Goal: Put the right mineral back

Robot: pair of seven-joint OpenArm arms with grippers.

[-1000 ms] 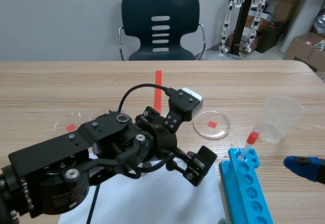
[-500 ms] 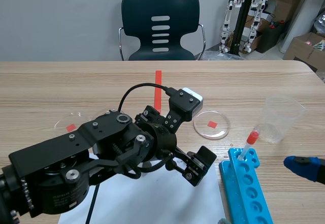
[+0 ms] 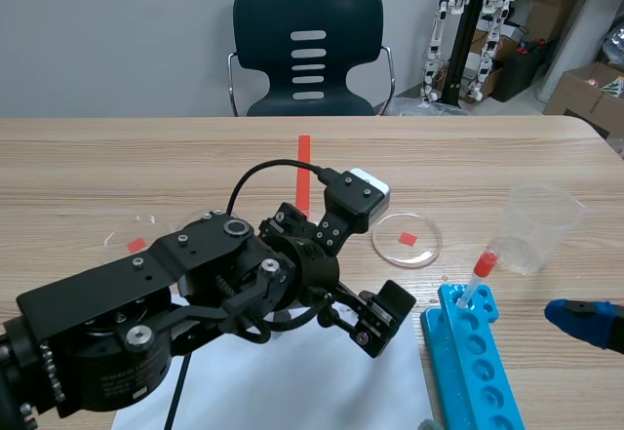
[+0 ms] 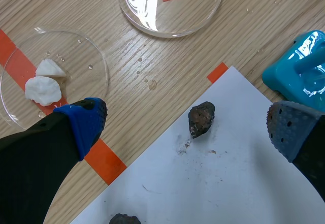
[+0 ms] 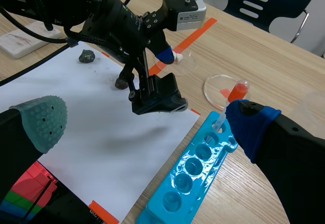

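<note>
Dark mineral (image 4: 201, 118) is lying on the white paper (image 4: 244, 183) between the left gripper (image 4: 187, 122)'s wide-open, empty fingers, with the dish (image 4: 86, 66) of white stones at its 10 o'clock. From the right wrist, the right gripper (image 5: 146, 120) is wide open, holding nothing, facing the paper and the blue rack (image 5: 209, 167). In the scene view, the rack is standing at the left gripper's 3 o'clock.

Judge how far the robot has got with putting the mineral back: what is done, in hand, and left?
Done: the left gripper hangs open above the dark mineral on the white paper. In hand: nothing is gripped yet. Left: closing on it, lifting it, and setting it down, probably in the empty petri dish.
</note>
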